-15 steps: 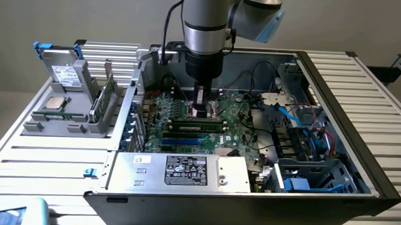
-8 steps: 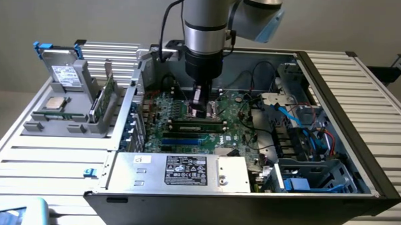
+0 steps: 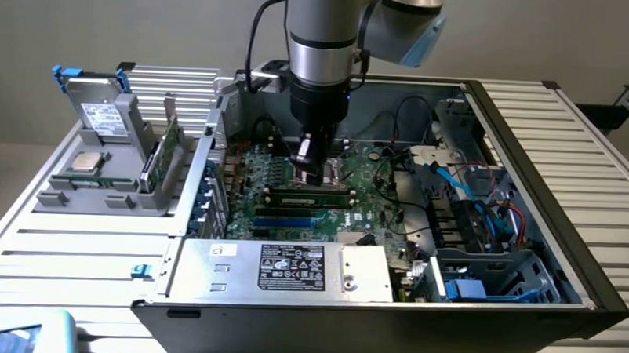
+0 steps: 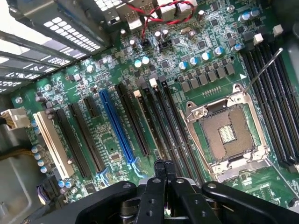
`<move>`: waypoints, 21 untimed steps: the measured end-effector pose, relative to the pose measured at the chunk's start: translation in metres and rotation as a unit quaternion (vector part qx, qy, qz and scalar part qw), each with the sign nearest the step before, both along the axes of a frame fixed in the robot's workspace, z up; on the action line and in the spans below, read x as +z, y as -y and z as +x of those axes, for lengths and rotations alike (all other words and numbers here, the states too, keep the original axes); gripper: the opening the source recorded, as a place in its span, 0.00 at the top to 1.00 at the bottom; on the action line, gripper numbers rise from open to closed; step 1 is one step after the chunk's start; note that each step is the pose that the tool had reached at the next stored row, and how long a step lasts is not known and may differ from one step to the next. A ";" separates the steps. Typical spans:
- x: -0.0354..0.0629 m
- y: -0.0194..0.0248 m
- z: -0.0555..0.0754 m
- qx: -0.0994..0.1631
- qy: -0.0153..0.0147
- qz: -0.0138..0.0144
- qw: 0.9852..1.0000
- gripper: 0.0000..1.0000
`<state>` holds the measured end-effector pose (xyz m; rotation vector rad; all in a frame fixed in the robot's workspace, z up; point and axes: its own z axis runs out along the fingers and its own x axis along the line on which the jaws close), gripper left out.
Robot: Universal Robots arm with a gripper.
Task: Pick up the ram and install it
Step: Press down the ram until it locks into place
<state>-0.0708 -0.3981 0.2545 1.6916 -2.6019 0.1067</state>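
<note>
Exterior view shows one ram (image 3: 311,194), a long dark-chipped green stick, seated in a motherboard (image 3: 292,211) slot, with the one claw (image 3: 315,170) closed empty above it.

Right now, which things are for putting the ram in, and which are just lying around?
For the job: gripper, ram, motherboard.
Lying about: grey drive, silver processor chip, green card in the rack, power supply.

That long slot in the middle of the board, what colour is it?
Bright blue slot, clearest in the wrist view.
</note>
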 end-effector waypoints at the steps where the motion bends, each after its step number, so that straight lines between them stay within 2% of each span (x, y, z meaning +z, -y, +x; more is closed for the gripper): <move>1: 0.0000 0.0000 0.000 -0.008 0.000 0.000 1.000 0.89; 6: -0.0001 0.0000 0.000 -0.049 0.000 0.000 0.999 0.89; 11: -0.0002 0.0000 0.000 -0.091 0.000 0.000 0.996 0.89; 16: -0.0004 0.0000 0.000 -0.132 0.000 0.000 0.991 0.89; 21: -0.0005 0.0000 0.000 -0.173 0.000 0.000 0.985 0.89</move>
